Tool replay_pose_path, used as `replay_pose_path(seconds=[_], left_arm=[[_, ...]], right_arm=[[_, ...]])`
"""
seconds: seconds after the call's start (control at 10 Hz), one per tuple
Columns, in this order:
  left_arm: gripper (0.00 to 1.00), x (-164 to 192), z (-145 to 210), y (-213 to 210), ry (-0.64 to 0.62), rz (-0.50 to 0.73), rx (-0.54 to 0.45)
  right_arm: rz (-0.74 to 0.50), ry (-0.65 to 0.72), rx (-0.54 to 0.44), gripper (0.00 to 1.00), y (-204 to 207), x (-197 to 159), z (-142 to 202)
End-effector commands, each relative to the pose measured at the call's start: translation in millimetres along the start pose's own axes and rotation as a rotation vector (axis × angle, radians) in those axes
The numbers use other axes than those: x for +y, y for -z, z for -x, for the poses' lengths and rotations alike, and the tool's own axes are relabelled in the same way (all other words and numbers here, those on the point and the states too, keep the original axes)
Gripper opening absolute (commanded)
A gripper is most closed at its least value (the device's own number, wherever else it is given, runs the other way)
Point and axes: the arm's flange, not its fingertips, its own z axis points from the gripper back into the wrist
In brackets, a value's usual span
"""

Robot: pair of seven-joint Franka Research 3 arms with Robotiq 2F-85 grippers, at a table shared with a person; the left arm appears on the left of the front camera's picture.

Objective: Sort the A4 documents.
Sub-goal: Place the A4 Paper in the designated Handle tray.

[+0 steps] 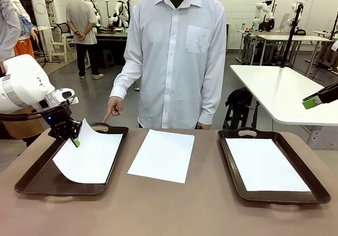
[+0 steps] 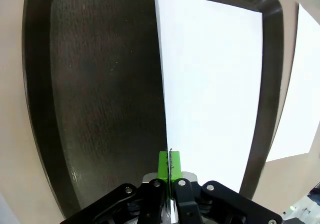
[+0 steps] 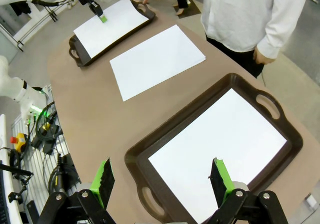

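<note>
A4 document (image 1: 92,154) | plain white | pinched by left hand (image 1: 76,141) | left tray (image 1: 31,179)

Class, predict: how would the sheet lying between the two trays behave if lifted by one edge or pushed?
Probably floppy: the left sheet, pinched by the left end effector, curls up from its tray. The middle sheet looks equally thin, so likely light. Flat on the smooth table, it may slide when pushed.

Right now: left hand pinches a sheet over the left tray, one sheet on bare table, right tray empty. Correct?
No. The right tray is not empty: a sheet lies flat in it, as the front view shows. The rest holds.
</note>
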Motion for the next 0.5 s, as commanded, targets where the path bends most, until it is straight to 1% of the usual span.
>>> replay_pose_path(seconds=[0.0, 0.3, 0.4], left_arm=[[0.12, 2.2, -10.8, -1.1, -0.001, -0.052, 0.012], [0.41, 0.9, -12.4, -5.0, 0.008, -0.11, -0.012], [0.52, 0.4, -10.9, -7.0, 0.013, -0.124, -0.007]], right_arm=[[0.0, -0.001, 0.002, 1.0, 1.6, 0.3, -0.2], [0.0, -0.001, 0.002, 1.0, 1.6, 0.3, -0.2], [0.0, -0.001, 0.002, 1.0, 1.6, 0.3, -0.2]])
